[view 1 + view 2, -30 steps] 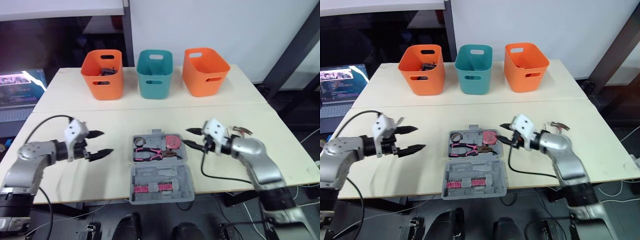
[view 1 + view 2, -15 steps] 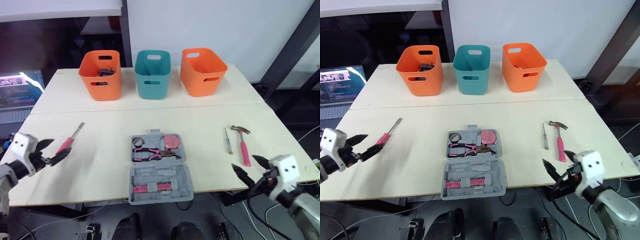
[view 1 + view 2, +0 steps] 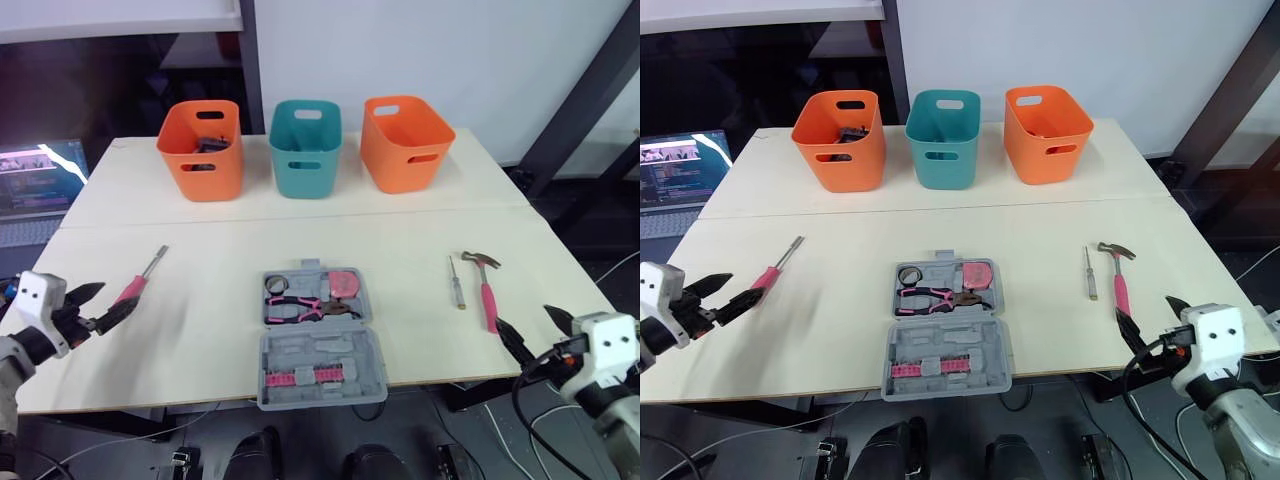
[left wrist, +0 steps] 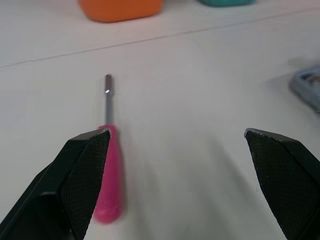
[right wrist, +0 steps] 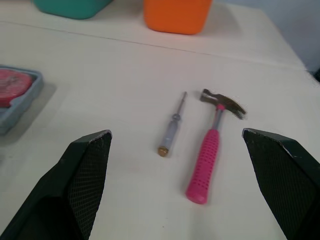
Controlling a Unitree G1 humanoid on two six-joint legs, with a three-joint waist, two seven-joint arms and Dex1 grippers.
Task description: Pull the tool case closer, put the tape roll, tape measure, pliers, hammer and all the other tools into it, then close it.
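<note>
Right hand (image 3: 1147, 312) has slid rightward (fingers apart), beside the hammer (image 3: 1121, 292).

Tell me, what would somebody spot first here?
Probably the open grey tool case in the middle of the table, with pink pliers inside. Behind it stand an orange basket, a teal basket and a second orange basket in a row. A pink hammer lies to its right, a pink-handled screwdriver to its left.
</note>
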